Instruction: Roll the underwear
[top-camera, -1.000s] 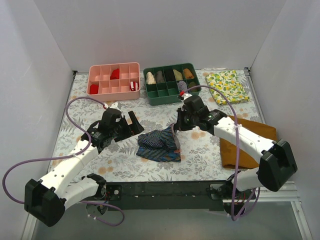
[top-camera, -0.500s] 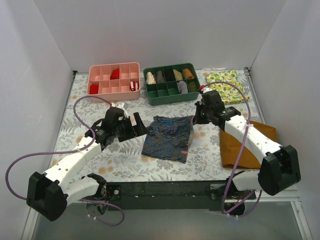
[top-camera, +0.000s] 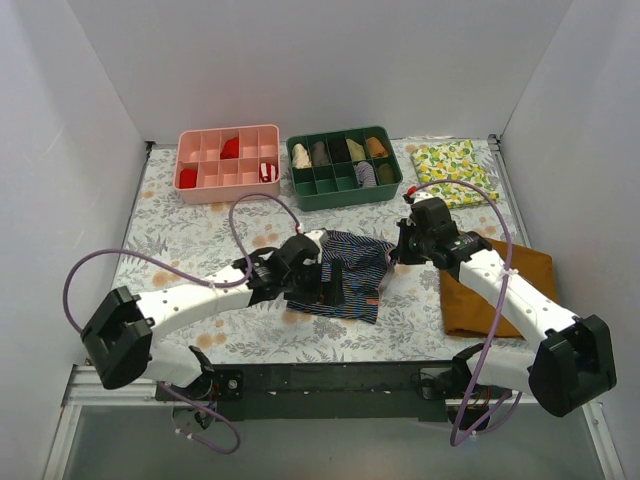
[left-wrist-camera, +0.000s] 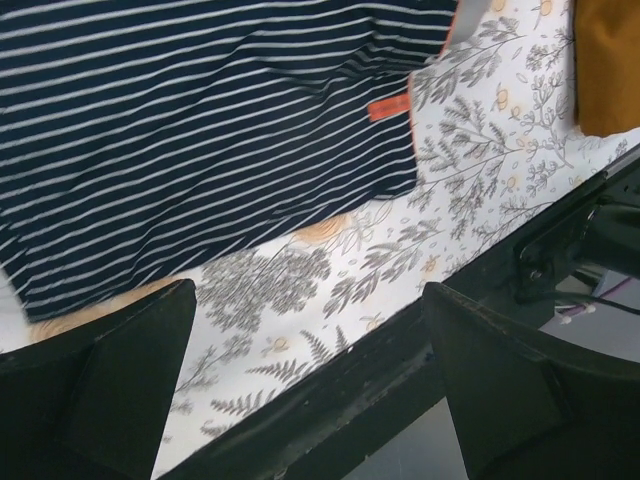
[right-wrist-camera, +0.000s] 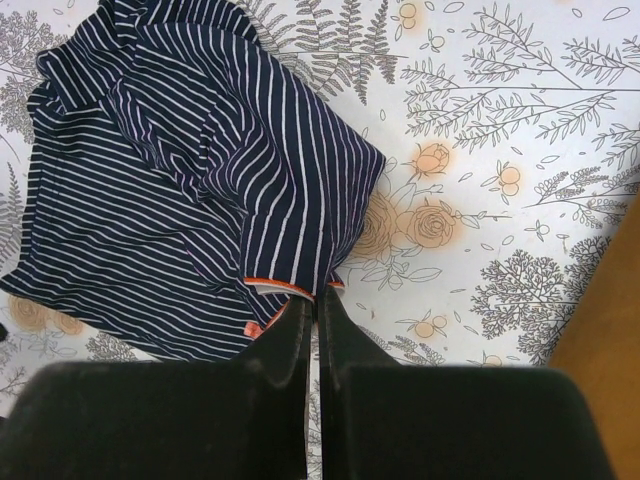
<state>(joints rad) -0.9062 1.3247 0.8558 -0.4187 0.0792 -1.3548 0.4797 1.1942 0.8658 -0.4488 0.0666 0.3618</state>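
Flower-print desk (top-camera: 200, 230) carries everything. Left arm (top-camera: 200, 298) reaches in from 8 o'clock to the middle. Right arm (top-camera: 500, 285) comes up from 4 o'clock. Brown cloth (top-camera: 520, 270) lies flat at 3 o'clock, partly under the right arm.

Underwear (top-camera: 355, 265) sits at desk centre, just toward 6 from the green tray (top-camera: 345, 203). It is spread mostly flat and rumpled at the 12 o'clock side, with the right flap folded. Outline is near square, so no clear long axis; side edges run roughly 12 to 6, tilted a little.

Pink tray (top-camera: 228, 193) is at 11 o'clock and the lemon-print cloth (top-camera: 455, 165) at 1 o'clock, both well apart from the underwear.

Left fingers (left-wrist-camera: 120, 380) are spread wide and grip nothing. They hover over the underwear's 6 o'clock edge, striped cloth filling the wrist view above them. Right fingers (right-wrist-camera: 290, 400) are pressed together with their tips right at the orange-trimmed hem of the folded flap. Looks like they pinch that hem, though the contact itself is tiny in view. A small orange tag (left-wrist-camera: 388, 108) is near that corner.

Key relation: from the right fingers the underwear lies at 9 o'clock, touching. The left fingers are directly over its left half, so the left arm is nearer the bulk. Judgement: flattening is not finished and no roll has started.
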